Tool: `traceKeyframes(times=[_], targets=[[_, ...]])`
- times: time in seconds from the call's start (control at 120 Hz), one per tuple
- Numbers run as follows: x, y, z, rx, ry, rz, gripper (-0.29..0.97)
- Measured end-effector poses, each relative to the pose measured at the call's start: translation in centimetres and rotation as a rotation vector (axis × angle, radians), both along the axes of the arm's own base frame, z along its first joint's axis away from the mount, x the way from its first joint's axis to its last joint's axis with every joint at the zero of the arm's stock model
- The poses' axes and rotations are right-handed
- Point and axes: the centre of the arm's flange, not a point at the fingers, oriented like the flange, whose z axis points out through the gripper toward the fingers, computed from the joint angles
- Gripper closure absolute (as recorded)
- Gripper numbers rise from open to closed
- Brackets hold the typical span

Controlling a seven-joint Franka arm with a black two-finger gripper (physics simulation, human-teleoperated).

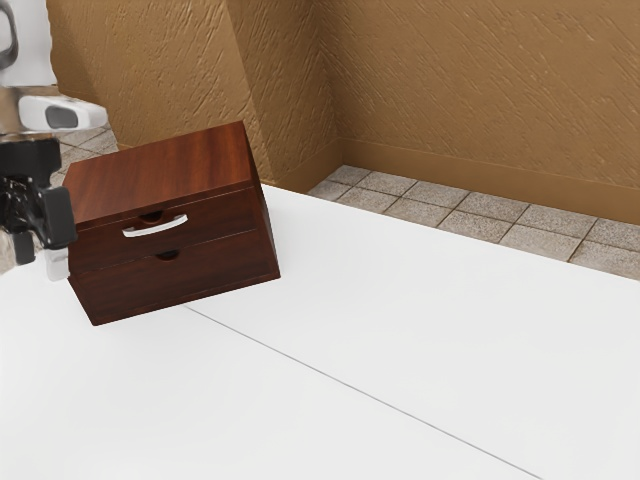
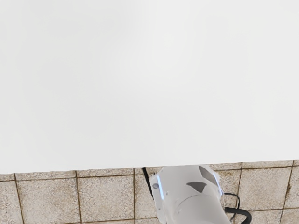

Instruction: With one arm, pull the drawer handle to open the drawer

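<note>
Where the scene lies nearest the side camera, the white table (image 1: 400, 380) is crossed by a thin grey seam (image 1: 350, 386) that runs from under the cabinet toward the near right.

Farther back, at the exterior view's left, the dark wooden cabinet (image 1: 170, 165) sits on the table with its front turned to the near side. It has two fronts, one over the other.
- The upper drawer (image 1: 215, 222) carries the white curved handle (image 1: 155, 226) at about mid-front.
- The lower drawer (image 1: 190, 272) has a small dark notch at its top edge.
- Both fronts look flush with the cabinet body, so the upper drawer seems closed. This angle is a poor one for judging a small gap.

The gripper (image 1: 40, 238) is black and sits at the exterior view's left edge, just beside the cabinet's left front corner. It is level with the upper drawer and apart from the handle. Whether its jaws stand apart or together I cannot tell. A white arm link (image 1: 55, 112) is above it, at the far left.

Beyond the table's far edge are grey-brown floor tiles (image 1: 480, 215), then the textured ochre wall (image 1: 480, 90), which has a protruding corner behind the cabinet.

In the wrist view the table (image 2: 149, 84) lies under the hand, and its edge is in view. Past the edge are floor tiles (image 2: 70, 196), a white arm segment (image 2: 187, 198) and a black cable (image 2: 236, 213) beside it.
</note>
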Motion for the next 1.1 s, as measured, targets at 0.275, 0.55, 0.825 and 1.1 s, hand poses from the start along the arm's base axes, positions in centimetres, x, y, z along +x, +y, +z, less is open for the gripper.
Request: traceKeyframes(times=[0.275,0.55,0.825,1.1], targets=[[4.5,1.0,-1.2,0.055,-0.21,-0.233,0.0],[7.4,4.0,-5.9,0.268,-0.459,-0.628,0.0],[10.0,7.1,-9.8,0.407,-0.549,-0.881,0.08],[8.7,7.4,-10.0,0.44,-0.575,-0.978,0.26]])
